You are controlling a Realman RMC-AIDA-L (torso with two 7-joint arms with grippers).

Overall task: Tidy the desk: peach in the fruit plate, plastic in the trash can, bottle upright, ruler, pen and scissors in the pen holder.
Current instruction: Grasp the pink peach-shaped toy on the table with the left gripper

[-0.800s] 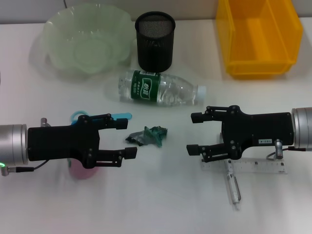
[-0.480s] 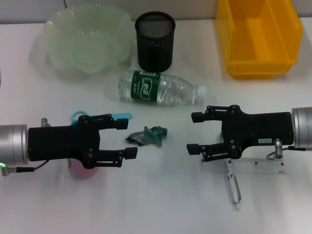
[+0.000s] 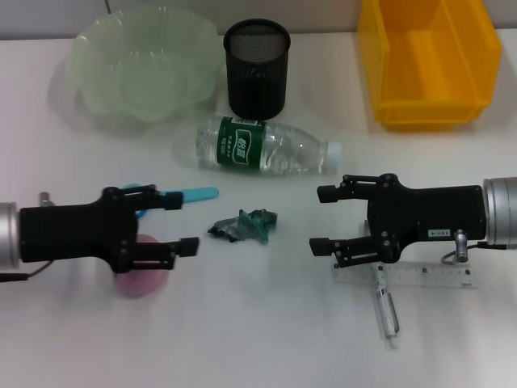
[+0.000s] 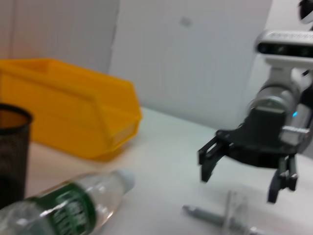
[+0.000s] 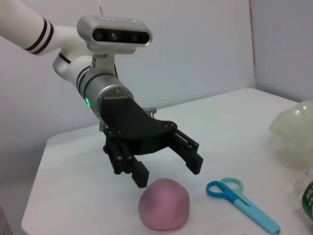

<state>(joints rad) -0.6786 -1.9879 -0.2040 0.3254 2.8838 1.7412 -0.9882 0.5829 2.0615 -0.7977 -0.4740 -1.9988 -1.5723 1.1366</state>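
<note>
From the left: my left tool [image 3: 179, 221] is released, spread above the peach [image 3: 139, 273], with the scissors [image 3: 182, 195] just beyond. The fruit plate [image 3: 97, 48] holds nothing. The plastic wad [image 3: 243, 225] lies mid-bench; the bottle [image 3: 262, 146] lies on its side before the pen holder [image 3: 257, 68]. My right tool [image 3: 320, 219] is released over ruler [image 3: 416, 277] and pen [image 3: 386, 307]. The trash can [image 3: 426, 61] shows nothing inside. I judge no step completed. The near bench edge offers open room.
</note>
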